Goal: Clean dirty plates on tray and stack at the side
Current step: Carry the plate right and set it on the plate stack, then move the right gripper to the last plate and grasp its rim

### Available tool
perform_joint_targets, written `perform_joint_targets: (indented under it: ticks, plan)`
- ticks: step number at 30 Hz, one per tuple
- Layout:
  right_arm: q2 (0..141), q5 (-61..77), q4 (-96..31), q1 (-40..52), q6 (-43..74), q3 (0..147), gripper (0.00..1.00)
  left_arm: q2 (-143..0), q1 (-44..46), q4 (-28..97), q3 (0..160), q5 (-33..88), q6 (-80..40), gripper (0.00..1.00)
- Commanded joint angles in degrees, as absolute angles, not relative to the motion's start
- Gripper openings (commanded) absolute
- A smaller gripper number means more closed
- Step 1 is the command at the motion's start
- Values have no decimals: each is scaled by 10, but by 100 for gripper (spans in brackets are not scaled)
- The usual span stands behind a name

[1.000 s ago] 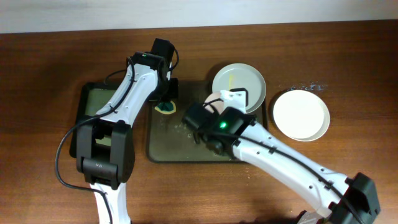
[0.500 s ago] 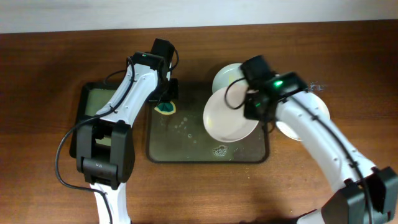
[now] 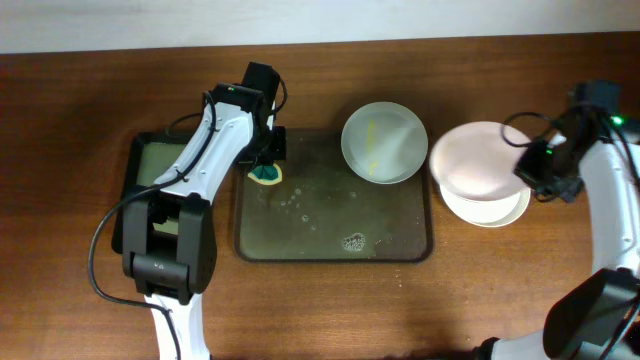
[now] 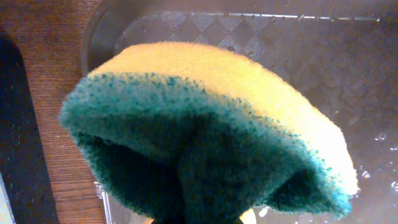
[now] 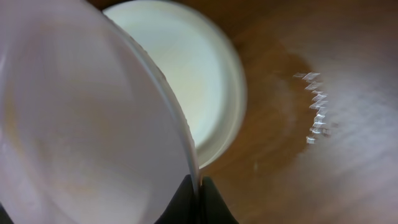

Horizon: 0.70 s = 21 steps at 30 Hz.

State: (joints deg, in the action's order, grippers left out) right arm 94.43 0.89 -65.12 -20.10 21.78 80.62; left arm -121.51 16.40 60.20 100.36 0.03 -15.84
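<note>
Your right gripper [image 5: 199, 190] pinches the rim of a pale round plate [image 3: 478, 160] near the right edge of the brown wooden table [image 3: 80, 100]; your left gripper [image 3: 266, 166] clamps a yellow-green foam sponge [image 4: 205, 118].

Yellow-streaked plate [image 3: 385, 142] at top-R corner of wet tray [image 3: 300, 235]; pinkish plate [image 3: 475, 160] over 3rd plate [image 3: 500, 212], R of tray.

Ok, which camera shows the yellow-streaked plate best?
Overhead: it shows the streaked plate whole, on the tray. The left wrist view shows sponge and tray; the right wrist view shows the held plate and side plate.
</note>
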Motion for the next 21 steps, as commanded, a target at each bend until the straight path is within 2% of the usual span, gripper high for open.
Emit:
perform_joint_targets:
  ticks: [1,9,11,14,17,21]
  plan:
    - [932,-11,-617,-236,214,757,4,-1215,161,601,1011,3,-149,0]
    - [933,-11,-480,-237,214,641,5,-1215,161,602,1011,2,-149,0]
    - [933,-11,-475,-231,209,637,16,-1215,161,602,1011,3,-149,0]
    - [933,-3,-475,-222,180,641,40,-1215,161,601,1011,2,-149,0]
    - [933,11,-501,-213,165,670,47,-1215,161,601,1011,3,-149,0]
    - [933,51,-565,-198,163,755,50,-1215,161,603,1011,3,-149,0]
